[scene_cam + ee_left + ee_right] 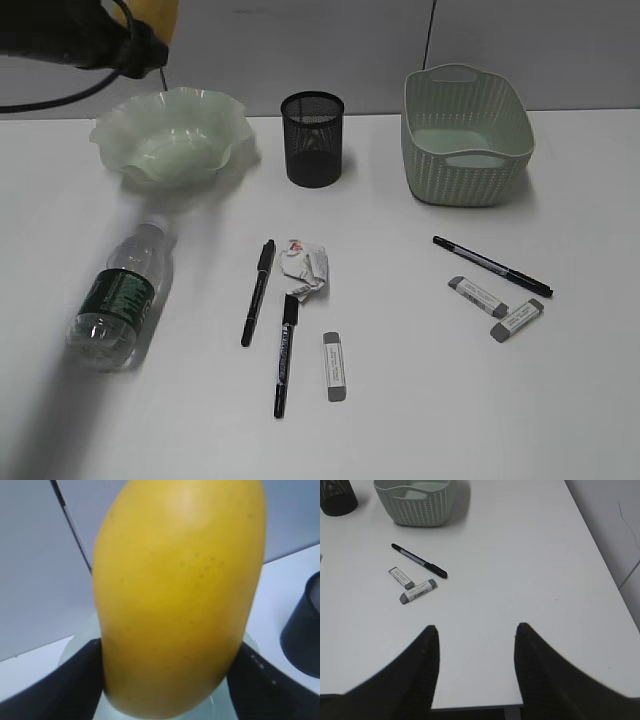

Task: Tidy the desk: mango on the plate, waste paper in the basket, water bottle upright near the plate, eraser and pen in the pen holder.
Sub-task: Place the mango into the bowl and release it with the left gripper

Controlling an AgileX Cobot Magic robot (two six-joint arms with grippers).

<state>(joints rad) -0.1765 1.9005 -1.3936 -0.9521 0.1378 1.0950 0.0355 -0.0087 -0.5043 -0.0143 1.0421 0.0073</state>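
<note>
My left gripper [140,45] is shut on the yellow mango [180,590] and holds it in the air just above the back rim of the pale green ruffled plate [172,135]. The water bottle [120,296] lies on its side at the desk's left front. The waste paper [304,268] lies mid-desk beside two black pens [258,291] [286,353], with an eraser [335,366] to their right. A third pen [491,266] and two erasers [477,296] [516,319] lie on the right. The black mesh pen holder [312,137] and green basket [466,134] stand at the back. My right gripper [476,630] is open and empty.
The desk's right and front edges [485,706] lie close under my right gripper. A thin dark cable [72,527] hangs against the grey wall behind the plate.
</note>
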